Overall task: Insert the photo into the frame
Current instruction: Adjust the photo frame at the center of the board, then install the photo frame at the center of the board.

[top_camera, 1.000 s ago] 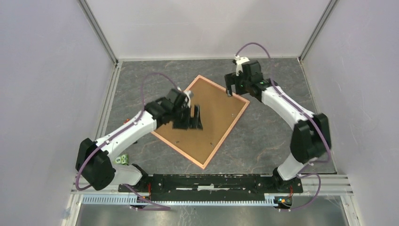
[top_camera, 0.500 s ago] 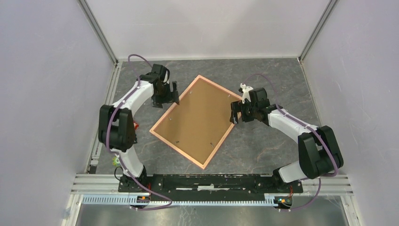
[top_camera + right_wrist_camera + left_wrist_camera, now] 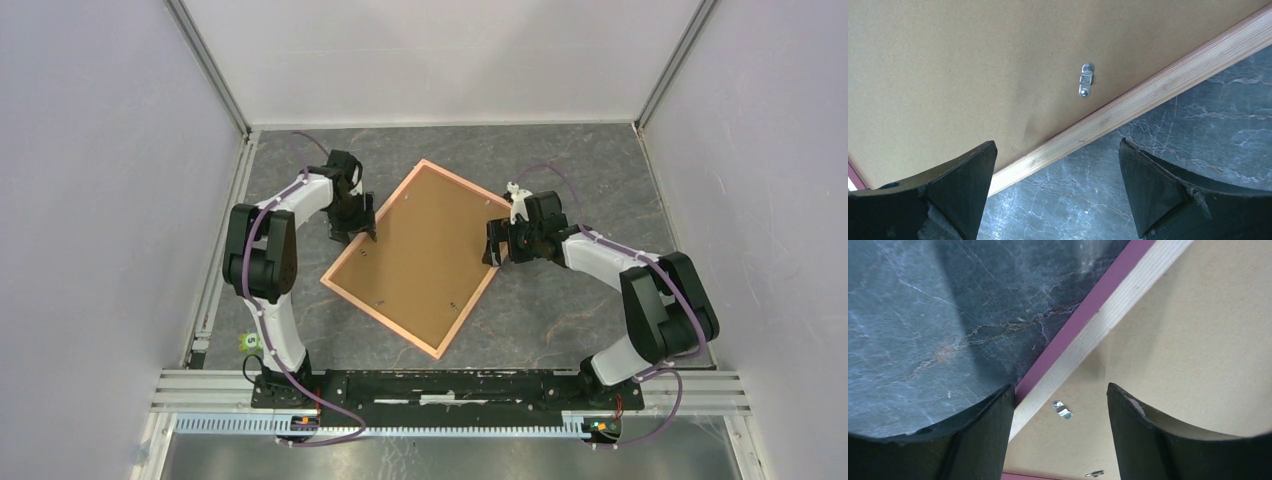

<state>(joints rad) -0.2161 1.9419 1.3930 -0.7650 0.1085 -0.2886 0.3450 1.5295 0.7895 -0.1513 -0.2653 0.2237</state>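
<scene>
the frame (image 3: pixel 380 321) lies flat on the dark marbled table (image 3: pixel 560 310), back side up and turned on a slant. inside its border we see the brown backing board (image 3: pixel 425 255) filling the opening, and small metal turn clips (image 3: pixel 1086 80) sit on the board just inside the frame's edges.

our left gripper (image 3: pixel 356 230) is at the frame's left long edge, about midway along it. its jaws stand wide apart with nothing between them but the frame's border. in the left wrist view one finger (image 3: pixel 973 440) is over bare table outside the frame while the other (image 3: pixel 1158 440) is over the board inside it, so the pale wooden border with its pink outer side runs between them. we cannot tell whether they touch anything.

our right gripper (image 3: pixel 498 255) is at the frame's opposite long edge, close to its right-hand corner, and it too is spread wide, gripping nothing. in the right wrist view one finger (image 3: pixel 938 200) is above the board inside the frame and the other (image 3: pixel 1188 200) above the table outside it, the border passing between.
</scene>
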